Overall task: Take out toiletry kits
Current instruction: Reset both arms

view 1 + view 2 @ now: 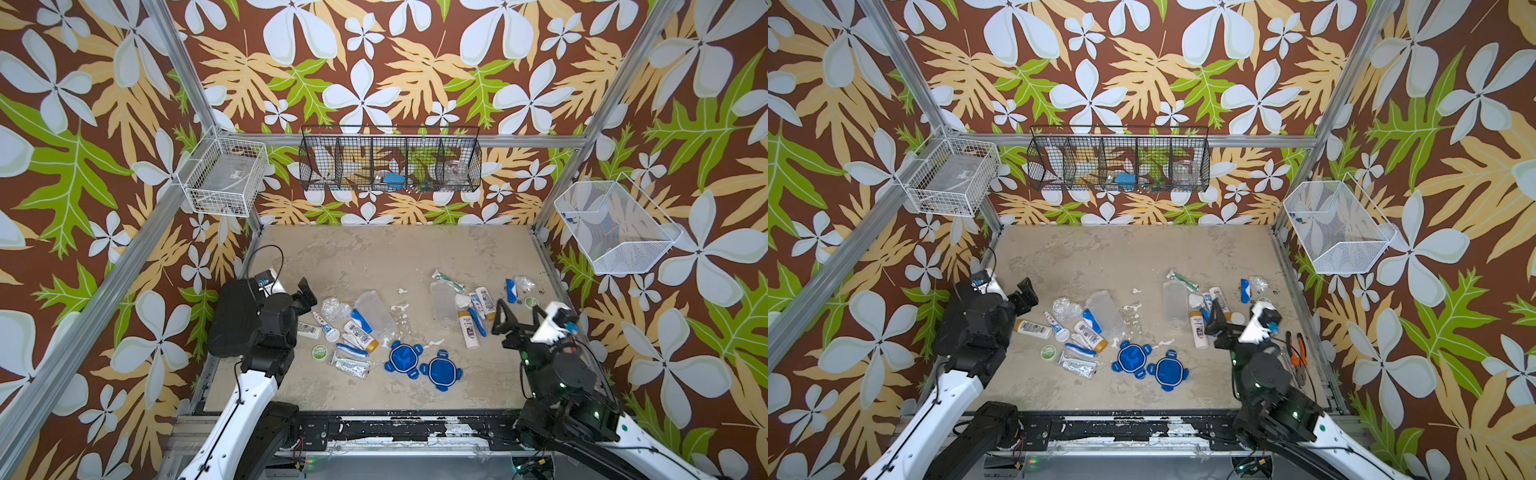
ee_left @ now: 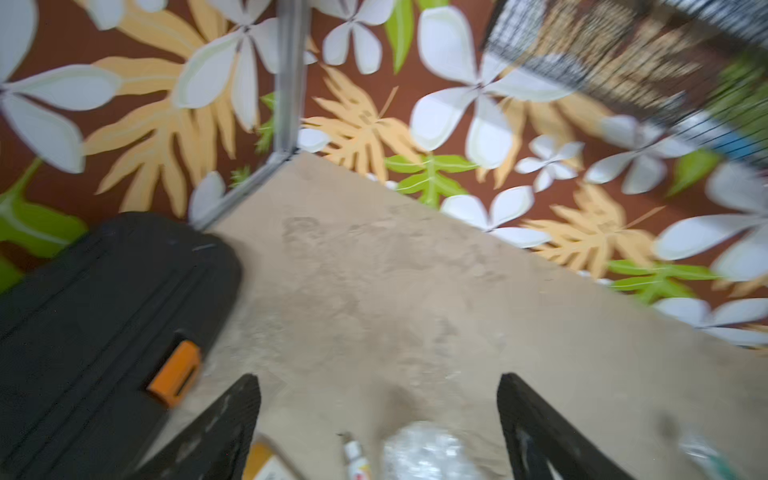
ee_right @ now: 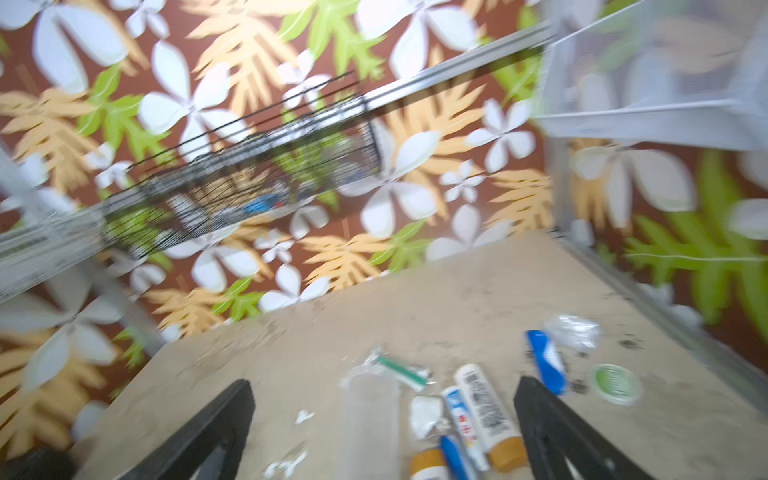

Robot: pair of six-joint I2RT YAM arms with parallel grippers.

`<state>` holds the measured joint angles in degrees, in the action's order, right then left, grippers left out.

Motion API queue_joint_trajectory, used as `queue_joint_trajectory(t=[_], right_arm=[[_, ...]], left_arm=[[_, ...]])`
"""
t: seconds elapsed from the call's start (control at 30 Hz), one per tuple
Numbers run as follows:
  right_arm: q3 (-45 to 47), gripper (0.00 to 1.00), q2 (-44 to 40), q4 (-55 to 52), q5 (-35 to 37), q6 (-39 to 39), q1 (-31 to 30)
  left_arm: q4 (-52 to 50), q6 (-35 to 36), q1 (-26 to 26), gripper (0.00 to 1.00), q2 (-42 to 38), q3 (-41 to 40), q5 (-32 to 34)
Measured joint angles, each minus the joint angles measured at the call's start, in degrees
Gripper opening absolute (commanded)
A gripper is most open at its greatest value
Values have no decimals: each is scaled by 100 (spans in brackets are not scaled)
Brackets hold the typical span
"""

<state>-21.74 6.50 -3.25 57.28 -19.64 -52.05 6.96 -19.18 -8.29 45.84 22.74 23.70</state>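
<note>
Toiletry kits (image 1: pixel 359 334) of white-and-blue tubes and bottles flank the blue lids (image 1: pixel 402 358); left gripper (image 2: pixel 377 377) and right gripper (image 3: pixel 383 381) gape empty.

You can read no text here: the bottles (image 1: pixel 360 335) show only barcodes and blurred print, and the green tin (image 1: pixel 319 353) has lettering too small to read.

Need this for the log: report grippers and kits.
Left gripper open, empty. Right gripper open, empty. Left kit, right kit loose on table beside jars. Nothing blocking.
</note>
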Motion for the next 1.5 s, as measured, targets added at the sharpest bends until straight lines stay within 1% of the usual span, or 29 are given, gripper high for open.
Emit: queue_joint_trajectory(t=[0.03, 0.07, 0.13, 0.17, 0.23, 0.27, 0.33, 0.43, 0.47, 0.5, 0.53, 0.57, 0.63, 0.7, 0.77, 0.83, 0.9, 0.97, 1.0, 1.07, 1.13, 1.17, 1.3, 1.5], right_arm=[[208, 100, -293, 50, 363, 103, 15], [365, 100, -293, 184, 603, 264, 57], [621, 100, 219, 553, 905, 658, 107], [730, 100, 627, 739, 1008, 863, 162], [905, 100, 1432, 1119, 1156, 1141, 544], [994, 100, 1762, 1276, 1106, 1169, 898], [1215, 97, 2245, 1572, 732, 1147, 1799], [1561, 92, 2924, 2048, -146, 1010, 3407], [1672, 93, 3156, 2264, -531, 898, 3893], [1803, 95, 3425, 2542, -807, 778, 4273], [1880, 100, 3657, 2767, -1073, 728, 4496], [1910, 100, 3939, 3016, -1397, 730, 4651], [1987, 100, 4439, 3777, -2074, 791, 4763], [2079, 100, 4957, 4651, -2653, 870, 4798], [2142, 100, 5523, 5534, -3051, 968, 4811], [2144, 100, 6151, 6391, -3320, 1117, 4824], [2039, 100, 6977, 7193, -3510, 1270, 4830], [1974, 100, 7820, 8011, -3797, 1443, 4839], [1967, 100, 8013, 8188, -3891, 1504, 4839], [1853, 100, 7853, 8076, -4061, 1558, 4863], [1646, 100, 7814, 8303, -4207, 1558, 4946], [1596, 100, 7919, 8430, -4251, 1558, 4979], [1390, 100, 7938, 8159, -4249, 1554, 4990], [1368, 100, 7976, 8105, -4264, 1554, 4986]], left_arm=[[273, 131, 0, 100, 17, -393, 105], [619, 227, 0, 100, 24, -778, 203], [1305, 293, 0, 100, 116, -1250, 426], [1705, 302, 0, 100, 212, -1403, 557], [2511, 459, 4, 100, 562, -1582, 743], [2844, 564, 15, 100, 800, -1617, 785], [3373, 741, 39, 100, 1226, -1644, 815], [3976, 925, 76, 100, 1773, -1620, 743], [4229, 1014, 87, 100, 1921, -1617, 682], [4513, 1095, 92, 100, 2068, -1626, 584], [4723, 1161, 96, 100, 2192, -1626, 507], [4883, 1204, 103, 100, 2319, -1600, 426], [4962, 1259, 118, 100, 2459, -1456, 426], [4715, 1279, 133, 100, 2420, -1185, 407], [4658, 1257, 136, 100, 2345, -1123, 269], [4920, 1263, 138, 100, 2417, -1305, 94], [5322, 1333, 175, 100, 2719, -1497, -37], [5668, 1325, 337, 100, 3112, -1554, -153], [5803, 1329, 404, 100, 3272, -1552, -258], [6227, 1346, 450, 100, 3617, -1550, -511], [6317, 1353, 455, 100, 3652, -1519, -752], [6502, 1366, 457, 100, 3705, -1515, -765], [6655, 1366, 466, 100, 3711, -1495, -879], [6695, 1368, 424, 100, 3707, -1491, -872]])
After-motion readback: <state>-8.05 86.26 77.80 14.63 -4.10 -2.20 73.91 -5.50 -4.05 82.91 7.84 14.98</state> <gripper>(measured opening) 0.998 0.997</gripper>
